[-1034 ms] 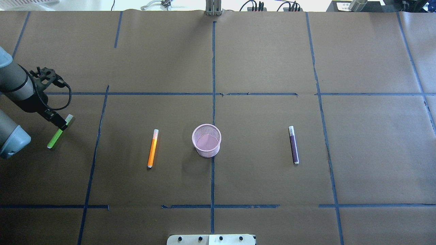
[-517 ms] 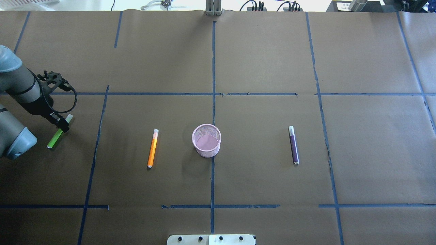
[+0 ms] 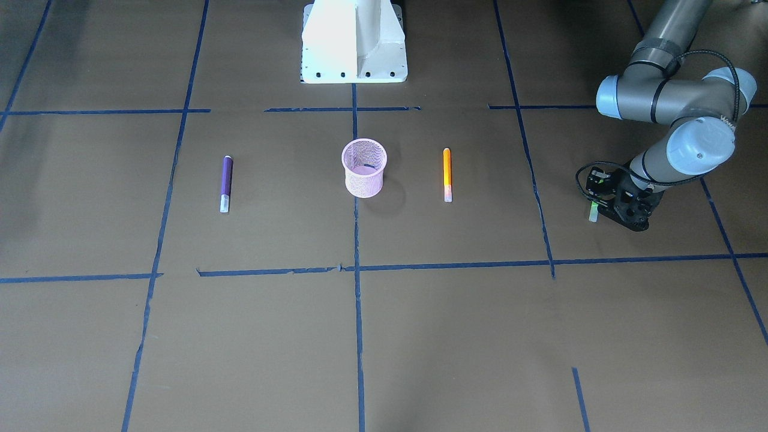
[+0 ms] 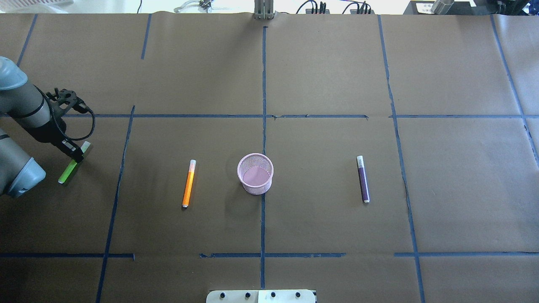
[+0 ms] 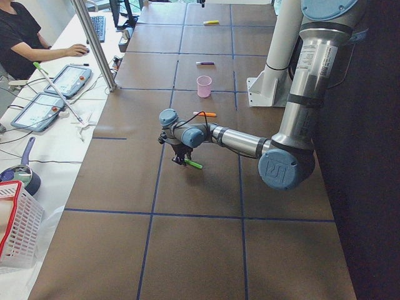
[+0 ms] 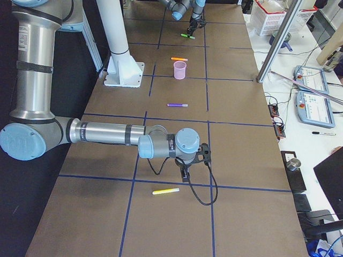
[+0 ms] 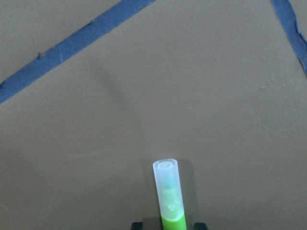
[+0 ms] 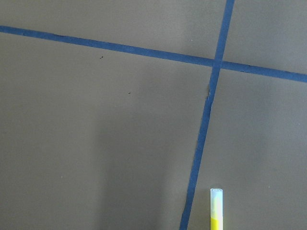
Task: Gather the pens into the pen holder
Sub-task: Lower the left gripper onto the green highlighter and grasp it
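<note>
Done so far: nothing is judged collected. No pen is seen inside the pen holder (image 4: 257, 188), which stands upright at the middle of the surface (image 4: 337, 75).
Step in hand: the green pen (image 4: 67, 171) lies flat near the surface's left end. Its pale-capped end is straddled by the left gripper (image 4: 78, 156).
Left gripper state: it is parted narrowly. In the wrist view a fingertip (image 7: 137, 224) is seen on either side of the barrel, with a slight gap on each side, so no grip is judged made yet.
Right gripper state: the right gripper (image 6: 186, 172) is held raised near the surface's right end, just beside a yellow pen (image 6: 165, 190). Whether it is wide or narrow cannot be told.
Left to do: every pen has yet to be lifted and dropped into the holder.
Pens counted: four. These are the green one, the yellow one, an orange pen (image 4: 189, 185) to the holder's left and a purple pen (image 4: 363, 181) to its right, all lying flat and well apart.
Pen holders counted: one.
Grippers counted: two.
</note>
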